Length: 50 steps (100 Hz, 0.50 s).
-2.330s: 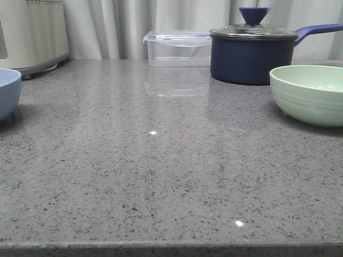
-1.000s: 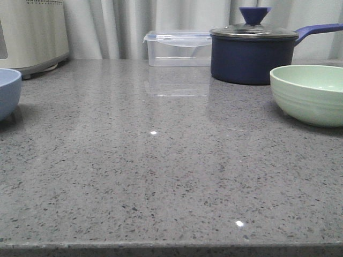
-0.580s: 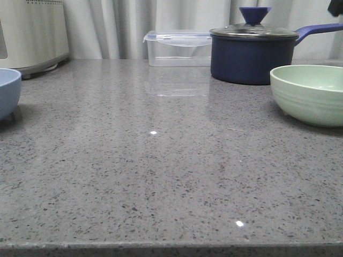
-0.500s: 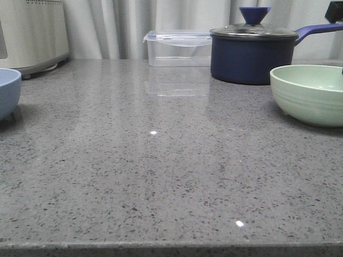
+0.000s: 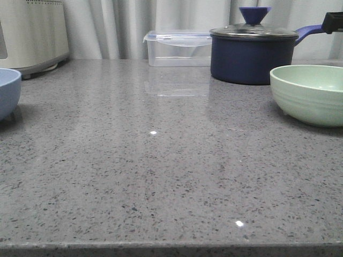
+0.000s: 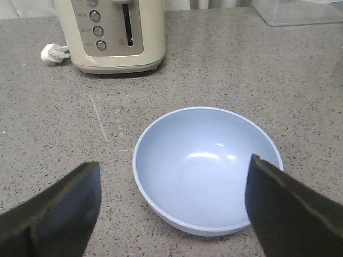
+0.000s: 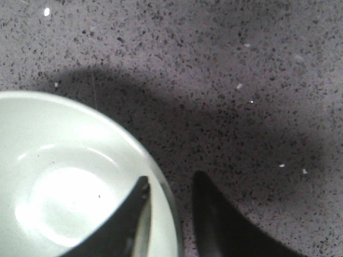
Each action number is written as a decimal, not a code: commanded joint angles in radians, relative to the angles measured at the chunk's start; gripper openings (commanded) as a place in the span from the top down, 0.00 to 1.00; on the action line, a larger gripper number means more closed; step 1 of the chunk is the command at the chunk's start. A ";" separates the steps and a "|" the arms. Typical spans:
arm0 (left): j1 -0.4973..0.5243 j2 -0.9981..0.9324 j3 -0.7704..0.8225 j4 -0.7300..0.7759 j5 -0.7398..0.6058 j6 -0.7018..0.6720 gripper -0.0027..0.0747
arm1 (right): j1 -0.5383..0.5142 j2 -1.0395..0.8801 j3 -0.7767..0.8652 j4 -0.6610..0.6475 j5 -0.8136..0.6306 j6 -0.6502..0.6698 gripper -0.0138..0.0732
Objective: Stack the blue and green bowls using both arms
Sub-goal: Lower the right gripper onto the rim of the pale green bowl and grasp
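The pale blue bowl (image 5: pixel 8 93) sits at the table's left edge, cut off by the front view. In the left wrist view the blue bowl (image 6: pixel 206 168) lies below my left gripper (image 6: pixel 172 163), which is wide open and empty above it. The mint-green bowl (image 5: pixel 311 93) rests at the right. My right gripper (image 7: pixel 170 181) is open and hovers over the green bowl (image 7: pixel 59 182), one finger (image 7: pixel 136 206) over the inside and the other (image 7: pixel 206 203) outside the rim. A black bit of the right arm (image 5: pixel 334 21) shows above that bowl.
A dark navy lidded saucepan (image 5: pixel 252 53) stands just behind the green bowl, its handle reaching right. A clear plastic box (image 5: pixel 177 48) sits at the back centre. A cream toaster (image 6: pixel 110 32) stands behind the blue bowl. Grey speckled counter (image 5: pixel 161 160) lies between the bowls.
A black part of the right arm has come into the front view at the top right and edged lower and leftward. Both bowls stay where they were.
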 commanded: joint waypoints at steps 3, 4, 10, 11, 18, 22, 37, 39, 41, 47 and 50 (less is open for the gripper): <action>0.002 0.007 -0.037 -0.012 -0.066 -0.004 0.26 | 0.002 -0.033 -0.033 -0.001 -0.021 -0.008 0.79; 0.002 0.007 -0.037 -0.012 -0.066 -0.004 0.26 | 0.002 -0.033 -0.033 -0.001 -0.020 -0.008 0.81; 0.002 0.007 -0.037 -0.012 -0.066 -0.004 0.26 | 0.002 -0.033 -0.033 -0.001 -0.018 -0.008 0.88; 0.002 0.007 -0.037 -0.012 -0.066 -0.004 0.26 | 0.002 -0.033 -0.033 -0.001 -0.017 -0.008 0.90; 0.002 0.007 -0.037 -0.012 -0.066 -0.004 0.26 | 0.002 -0.033 -0.033 -0.001 -0.018 -0.008 0.93; 0.002 0.007 -0.037 -0.012 -0.066 -0.004 0.26 | 0.002 -0.033 -0.033 -0.001 -0.019 -0.008 0.93; 0.002 0.007 -0.037 -0.012 -0.066 -0.004 0.26 | 0.002 -0.039 -0.034 -0.001 -0.025 -0.008 0.93; 0.002 0.007 -0.037 -0.012 -0.066 -0.004 0.26 | 0.002 -0.043 -0.035 0.001 -0.025 -0.009 0.93; 0.002 0.007 -0.037 -0.012 -0.066 -0.004 0.26 | 0.003 -0.046 -0.036 0.002 -0.025 -0.013 0.93; 0.002 0.007 -0.037 -0.012 -0.066 -0.004 0.26 | 0.011 -0.051 -0.039 0.019 -0.022 -0.033 0.93; 0.002 0.007 -0.037 -0.012 -0.066 -0.004 0.26 | 0.017 -0.051 -0.045 0.031 -0.017 -0.048 0.93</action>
